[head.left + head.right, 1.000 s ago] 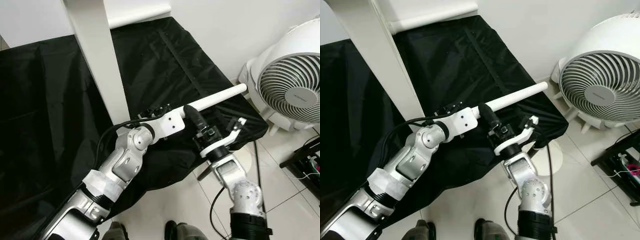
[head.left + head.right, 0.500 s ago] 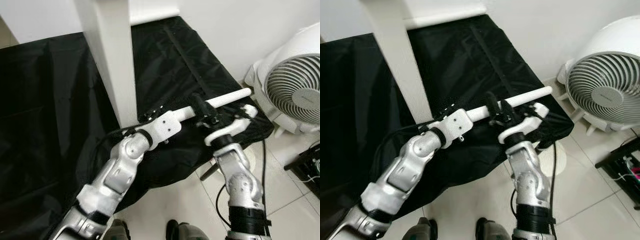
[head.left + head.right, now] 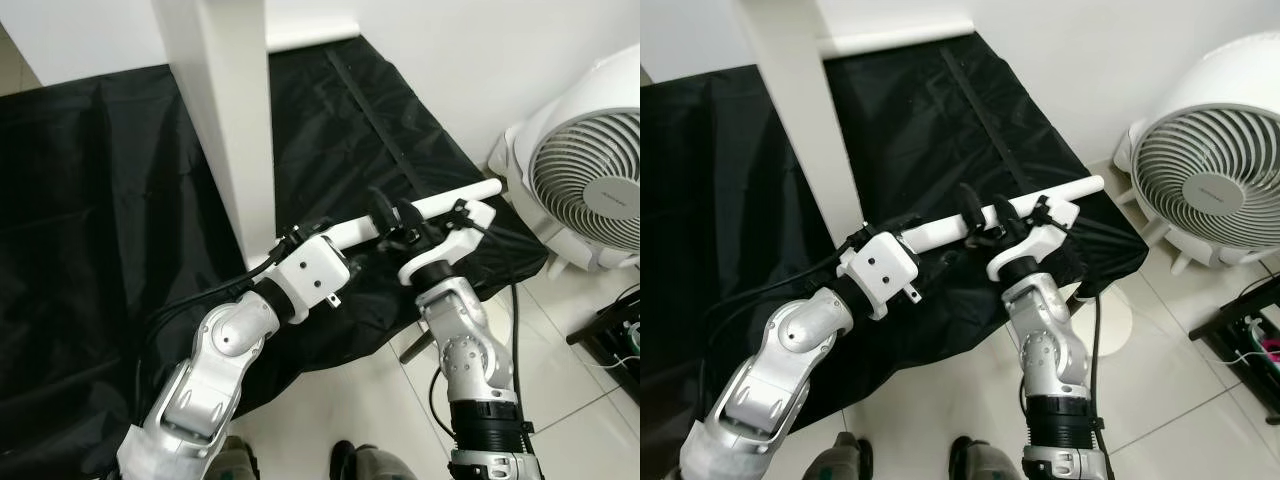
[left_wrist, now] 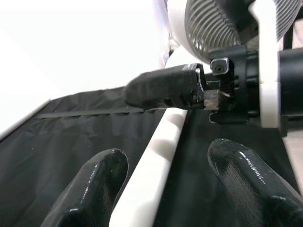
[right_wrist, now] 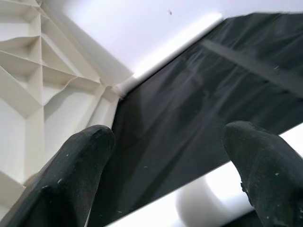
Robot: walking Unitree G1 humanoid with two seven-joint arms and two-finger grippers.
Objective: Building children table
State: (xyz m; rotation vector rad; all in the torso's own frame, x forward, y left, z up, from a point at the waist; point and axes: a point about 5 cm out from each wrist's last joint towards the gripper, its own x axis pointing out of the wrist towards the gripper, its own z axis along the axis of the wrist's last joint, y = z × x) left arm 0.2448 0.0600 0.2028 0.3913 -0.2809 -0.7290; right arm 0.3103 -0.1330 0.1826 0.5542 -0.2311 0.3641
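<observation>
A white round table leg [image 3: 450, 200] lies slanted over the black cloth [image 3: 100, 230]. My left gripper [image 3: 298, 238] is at the leg's near end. In the left wrist view the leg [image 4: 156, 156] runs between its fingers [image 4: 99, 189], touching one, with a gap to the other, so it is open. My right gripper [image 3: 393, 210] is at the leg's middle, fingers spread apart along it and open; the leg [image 5: 208, 198] crosses low between them. A tall white table panel [image 3: 225, 120] stands upright behind, its ribbed underside [image 5: 42, 94] in the right wrist view.
A large white fan [image 3: 590, 190] stands on the tiled floor [image 3: 560, 400] at the right, close to the leg's far end. A dark rack [image 3: 620, 330] is at the far right edge. My feet [image 3: 350, 465] are at the bottom.
My left wrist has drawn back toward me along the leg. My right gripper has stayed at the leg and turned. The camera has also shifted.
</observation>
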